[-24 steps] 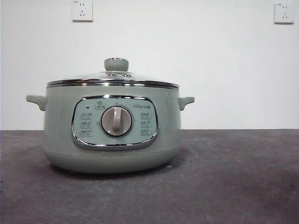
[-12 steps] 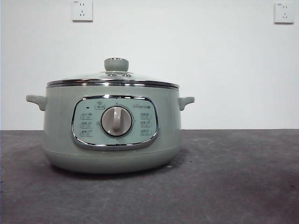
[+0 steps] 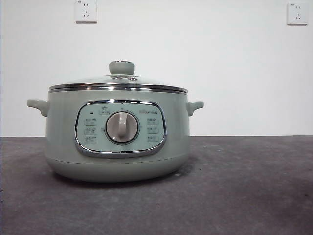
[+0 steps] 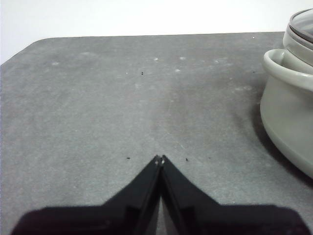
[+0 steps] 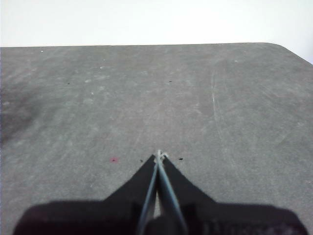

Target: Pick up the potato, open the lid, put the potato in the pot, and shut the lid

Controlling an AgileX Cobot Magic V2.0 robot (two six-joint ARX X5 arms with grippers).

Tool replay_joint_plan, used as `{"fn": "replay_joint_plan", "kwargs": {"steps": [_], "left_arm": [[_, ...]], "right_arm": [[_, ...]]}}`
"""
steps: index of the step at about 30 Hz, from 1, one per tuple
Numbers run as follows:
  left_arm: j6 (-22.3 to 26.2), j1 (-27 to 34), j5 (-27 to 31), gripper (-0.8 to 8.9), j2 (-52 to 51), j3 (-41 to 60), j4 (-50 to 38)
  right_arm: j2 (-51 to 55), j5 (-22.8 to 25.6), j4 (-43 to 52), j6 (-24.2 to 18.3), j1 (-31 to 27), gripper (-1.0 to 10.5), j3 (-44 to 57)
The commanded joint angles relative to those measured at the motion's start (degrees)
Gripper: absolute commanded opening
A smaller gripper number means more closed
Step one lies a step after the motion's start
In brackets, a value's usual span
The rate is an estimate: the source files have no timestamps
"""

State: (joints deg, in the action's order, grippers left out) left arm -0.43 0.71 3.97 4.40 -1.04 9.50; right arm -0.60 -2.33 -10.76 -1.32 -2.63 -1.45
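Observation:
The sage-green pot (image 3: 117, 137) stands left of centre in the front view, with its dial and chrome-framed panel facing me. The glass lid (image 3: 117, 84) with a green knob sits shut on the pot. The potato is out of view. My left gripper (image 4: 161, 158) is shut with nothing in it, hovering over bare table with the pot (image 4: 288, 107) off to one side. My right gripper (image 5: 159, 155) is also shut on nothing, over bare grey table. Neither arm shows in the front view.
The dark grey table (image 3: 244, 186) stretches to the right of the pot. A white wall with two sockets (image 3: 86, 11) (image 3: 297, 13) stands behind. The table's rounded corners show in both wrist views.

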Motion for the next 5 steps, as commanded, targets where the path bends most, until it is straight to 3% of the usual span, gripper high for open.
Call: {"fn": "replay_joint_plan", "kwargs": {"steps": [1, 5], "left_arm": [[0.7, 0.2, 0.1, -0.03, 0.1, 0.6, -0.2], [0.7, 0.2, 0.1, -0.03, 0.1, 0.6, -0.2]], "right_arm": [[0.1, 0.2, 0.4, -0.2, 0.0, 0.0, 0.6], [0.1, 0.2, 0.4, -0.2, 0.0, 0.0, 0.6]]}}
